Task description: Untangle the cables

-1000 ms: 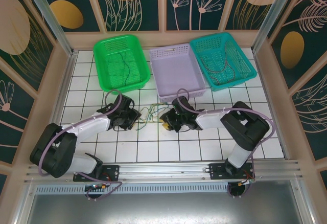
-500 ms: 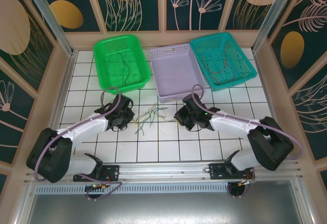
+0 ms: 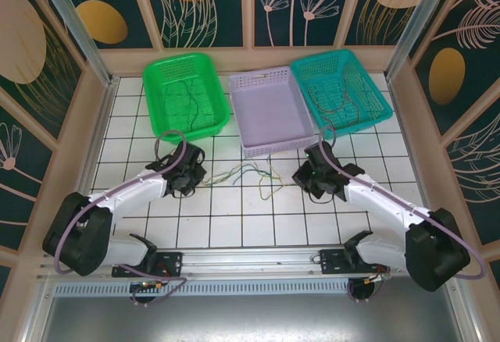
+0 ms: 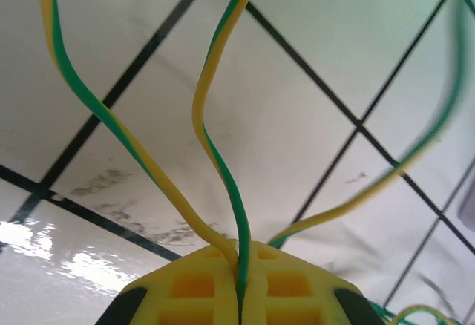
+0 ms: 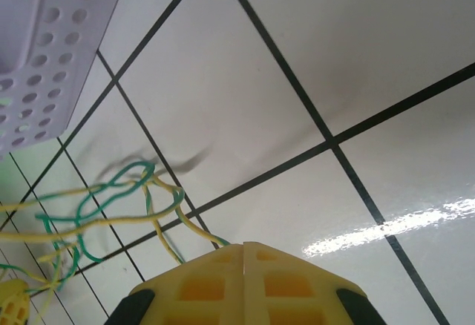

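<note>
Both jaw pairs pinch cable ends: left gripper (image 3: 197, 178), right gripper (image 3: 303, 176). Long axis of the cables (image 3: 248, 176) runs left-right between them, just near of lilac basket (image 3: 273, 148); tangle seems nearer right gripper

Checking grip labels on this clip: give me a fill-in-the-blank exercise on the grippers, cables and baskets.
1. The left gripper and the right gripper are both ____ on the cables.
2. Seen from the left wrist, the cables are striped yellow and ____.
3. The lilac basket stands between a green basket and a ____ one.
Missing words: shut; green; teal.
</note>
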You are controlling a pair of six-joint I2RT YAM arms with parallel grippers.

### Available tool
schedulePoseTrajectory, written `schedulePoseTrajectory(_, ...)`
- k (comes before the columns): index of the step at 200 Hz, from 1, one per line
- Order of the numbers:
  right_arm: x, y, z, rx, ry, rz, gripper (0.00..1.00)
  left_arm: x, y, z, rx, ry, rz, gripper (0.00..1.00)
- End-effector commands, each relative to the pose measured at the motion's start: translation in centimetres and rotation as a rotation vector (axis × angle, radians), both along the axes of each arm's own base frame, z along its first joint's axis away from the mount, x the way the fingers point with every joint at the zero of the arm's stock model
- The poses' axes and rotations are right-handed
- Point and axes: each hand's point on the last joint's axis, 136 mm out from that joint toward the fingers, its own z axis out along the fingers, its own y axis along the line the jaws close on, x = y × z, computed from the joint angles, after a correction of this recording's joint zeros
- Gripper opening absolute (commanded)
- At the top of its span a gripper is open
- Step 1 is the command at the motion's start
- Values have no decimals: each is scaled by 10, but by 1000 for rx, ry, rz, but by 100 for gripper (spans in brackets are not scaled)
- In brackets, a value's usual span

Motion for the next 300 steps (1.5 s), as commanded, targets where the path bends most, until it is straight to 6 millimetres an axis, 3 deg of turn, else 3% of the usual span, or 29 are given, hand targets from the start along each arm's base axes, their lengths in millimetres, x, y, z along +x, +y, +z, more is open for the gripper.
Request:
schedulePoseTrajectory(1, -3, -1, -3, -27, 11, 45, 0, 13, -6, 23, -22, -45, -3, 4)
schedulePoseTrajectory(19, -3, -7, -1, -69, 11, 46, 0, 18, -2, 37, -3, -77, 10, 2)
schedulePoseTrajectory(29, 3, -12, 3, -62, -6, 39, 0, 20, -3, 45, -3, -87, 4, 18)
schedulePoseTrajectory(37, 5, -10, 6, -49, -22, 54, 0, 20, -5, 48, -8, -82, -6, 38)
schedulePoseTrajectory(48, 9, 0, 10, -4, -39, 95, 0, 18, -9, 52, -31, -66, -8, 51)
schedulePoseTrajectory(72, 12, 16, 6, 42, -28, 161, 0, 11, -15, 64, -119, -63, 16, 53)
schedulePoseTrajectory(95, 14, 22, 2, 50, -17, 194, 0, 10, -23, 87, -214, -93, 49, 58)
schedulePoseTrajectory(126, 19, 33, 5, 94, -39, 218, 0, 9, -84, 112, -355, -108, -105, 60)
schedulePoseTrajectory(149, 21, 36, 4, 101, -31, 229, 0, -5, -129, 101, -311, -64, -298, 61)
schedulePoseTrajectory(164, 22, 33, 1, 79, -21, 230, 0, -21, -138, 74, -235, 3, -380, 60)
schedulePoseTrajectory(190, 18, 24, -8, 25, 16, 236, 0, -38, -149, 44, -187, 24, -475, 58)
schedulePoseTrajectory(197, 17, 20, -10, 3, 24, 230, 8, -44, -151, 35, -198, 33, -489, 56)
schedulePoseTrajectory(218, 11, 6, -4, -85, 3, 218, 46, -52, -152, 20, -207, 42, -501, 51)
schedulePoseTrajectory(231, 4, -2, 4, -152, -31, 224, 57, -53, -151, 14, -206, 48, -496, 50)
schedulePoseTrajectory(253, -17, -7, 8, -227, -50, 263, 61, -51, -149, 11, -205, 37, -471, 49)
schedulePoseTrajectory(270, -31, -6, -2, -222, -29, 280, 60, -50, -150, 10, -226, 31, -451, 47)
schedulePoseTrajectory(300, -28, 6, -11, -127, -8, 206, 60, -46, -169, 11, -304, 23, -473, 49)
